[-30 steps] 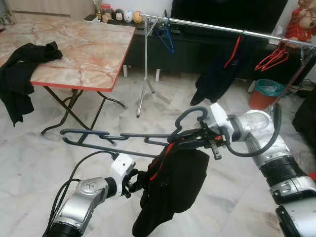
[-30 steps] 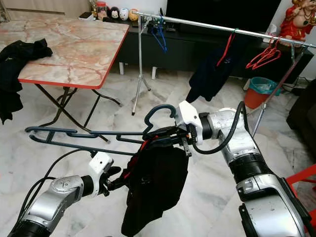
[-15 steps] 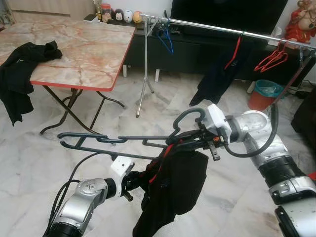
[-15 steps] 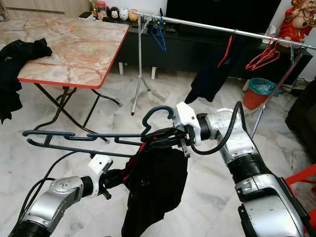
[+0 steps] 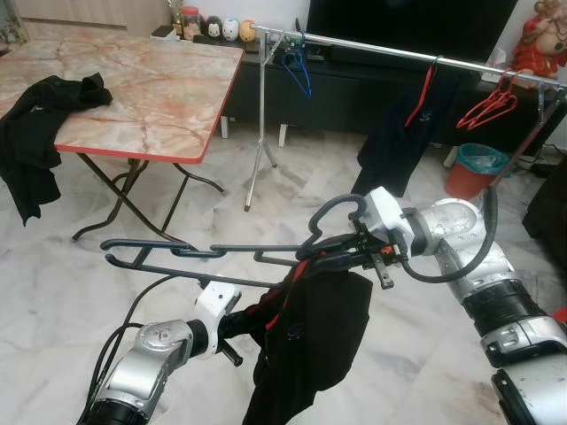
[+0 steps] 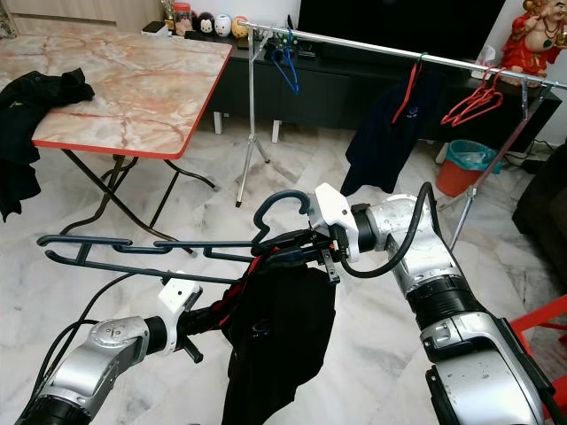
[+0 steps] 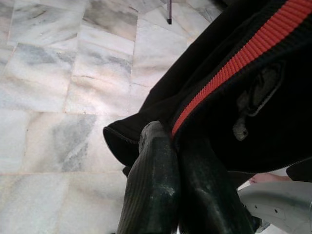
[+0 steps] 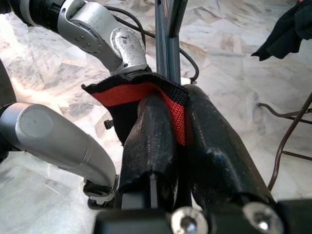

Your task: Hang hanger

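In the left eye view, the right gripper [image 5: 330, 258] is clamped on the dark blue-grey plastic hanger [image 5: 213, 257] just below its hook, together with the red-trimmed collar of the black garment [image 5: 310, 341] that droops from it. The hanger is held level above the white marble floor [image 5: 53, 292], its long bar reaching out to the left. Lower and nearer, the left gripper [image 5: 252, 320] pinches the garment's edge. Far behind stands a silver metal clothes rail [image 5: 399, 49] carrying a blue hanger [image 5: 299, 71], a dark shirt on a red hanger [image 5: 394, 133] and a bunch of red hangers [image 5: 487, 104]. At far left is a marble-topped folding table [image 5: 151, 88] with black clothes [image 5: 40, 133] draped over its corner.

The right eye view shows an orange bin with a teal liner [image 6: 468, 164] beyond the rail.

In the left wrist view, the two black fingers [image 7: 156, 190] are pressed together on the garment's hem beside its red band.

In the right wrist view, the fingers [image 8: 151, 141] squeeze the red collar band against the hanger's stem.
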Robot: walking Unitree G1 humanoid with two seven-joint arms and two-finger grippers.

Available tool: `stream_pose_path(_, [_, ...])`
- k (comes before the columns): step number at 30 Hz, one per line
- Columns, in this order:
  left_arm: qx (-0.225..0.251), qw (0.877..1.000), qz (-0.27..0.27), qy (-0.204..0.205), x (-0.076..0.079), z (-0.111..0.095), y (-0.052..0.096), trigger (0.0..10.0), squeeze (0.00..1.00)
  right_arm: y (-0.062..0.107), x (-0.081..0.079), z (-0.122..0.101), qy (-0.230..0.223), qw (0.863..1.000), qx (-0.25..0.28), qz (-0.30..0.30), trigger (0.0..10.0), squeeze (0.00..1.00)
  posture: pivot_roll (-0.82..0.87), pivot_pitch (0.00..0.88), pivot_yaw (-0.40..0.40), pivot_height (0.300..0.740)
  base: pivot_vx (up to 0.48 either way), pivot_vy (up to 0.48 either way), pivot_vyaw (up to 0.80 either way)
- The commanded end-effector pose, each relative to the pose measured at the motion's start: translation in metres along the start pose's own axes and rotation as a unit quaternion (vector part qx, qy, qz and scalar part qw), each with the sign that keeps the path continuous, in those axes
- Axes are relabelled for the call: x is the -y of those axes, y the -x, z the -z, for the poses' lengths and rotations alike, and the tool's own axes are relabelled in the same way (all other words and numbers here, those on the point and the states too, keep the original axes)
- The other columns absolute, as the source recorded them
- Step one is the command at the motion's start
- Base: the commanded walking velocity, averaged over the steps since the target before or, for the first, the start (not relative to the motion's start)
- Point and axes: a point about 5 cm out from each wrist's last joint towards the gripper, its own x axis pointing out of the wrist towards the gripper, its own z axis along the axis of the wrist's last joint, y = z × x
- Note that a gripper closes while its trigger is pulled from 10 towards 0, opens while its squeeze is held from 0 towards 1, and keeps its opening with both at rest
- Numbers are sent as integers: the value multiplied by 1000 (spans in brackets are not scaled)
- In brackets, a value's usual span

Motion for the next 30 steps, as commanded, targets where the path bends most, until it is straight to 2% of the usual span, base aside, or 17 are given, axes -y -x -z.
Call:
stream_pose_path(1, [6,1000,10,-4,4,-1,-1,0,0,0,0,-9,22,1000,6,-9,10000,0,180,0,-98,740,0,0,0])
stream_pose_path(4, [6,1000,8,-3,4,0,0,0,0,0,-1,-8,20,1000,3,-11,10000,0,181,0,-98,740,0,0,0])
stream_pose_path(10, [-18,999,-30,0,-5,12,9,0,0,7,-12,15,1,997,-68,-23,10000,0,183,0,-98,740,0,0,0])
stream_pose_path(12, [-21,999,-36,-1,-6,14,10,0,0,8,-12,15,0,998,-65,-23,10000,0,183,0,-98,740,0,0,0])
stream_pose_path(15, [-51,995,-80,-4,-15,24,12,0,0,11,-15,11,-15,999,-28,-16,10000,0,181,0,-93,740,0,0,0])
stream_pose_path(17, [-61,994,-91,-3,-17,28,12,275,0,11,-18,11,-19,999,-22,-25,10000,0,181,0,-90,740,0,0,0])
stream_pose_path(18, [-65,993,-99,0,-19,29,13,6980,0,11,-22,10,-20,999,-22,-34,10000,0,181,0,-90,740,0,0,0])
stream_pose_path(19, [-73,991,-110,2,-21,32,14,10000,0,12,-28,11,-25,998,-26,-49,10000,0,181,0,-89,740,0,0,0])
stream_pose_path(20, [-76,990,-115,1,-23,33,14,10000,0,12,-31,11,-27,998,-29,-55,10000,0,181,0,-89,740,0,0,0])
stream_pose_path(21, [-82,989,-125,5,-26,36,16,10000,0,16,-38,17,-36,995,-60,-68,10000,0,181,0,-88,740,0,0,0])
stream_pose_path(22, [-83,988,-127,7,-26,37,16,10000,0,17,-39,19,-38,994,-68,-71,10000,0,180,0,-87,740,0,0,0])
stream_pose_path(23, [-85,987,-134,5,-28,38,17,10000,0,21,-43,27,-42,990,-106,-79,10000,0,175,0,-85,740,0,0,0])
stream_pose_path(24, [-85,987,-134,5,-28,38,17,10000,0,21,-43,27,-42,990,-106,-79,10000,0,175,0,-85,740,0,0,0])
stream_pose_path(25, [-86,986,-140,7,-29,39,18,10000,0,23,-46,33,-43,987,-130,-83,10000,0,175,0,-85,740,0,0,0])
stream_pose_path(26, [-89,984,-153,9,-33,40,20,10000,0,29,-49,43,-40,978,-182,-90,10000,0,173,0,-83,740,0,0,0])
stream_pose_path(30, [-90,982,-166,10,-36,40,22,10000,0,38,-52,56,-36,965,-241,-94,10000,0,172,0,-79,740,0,0,0])
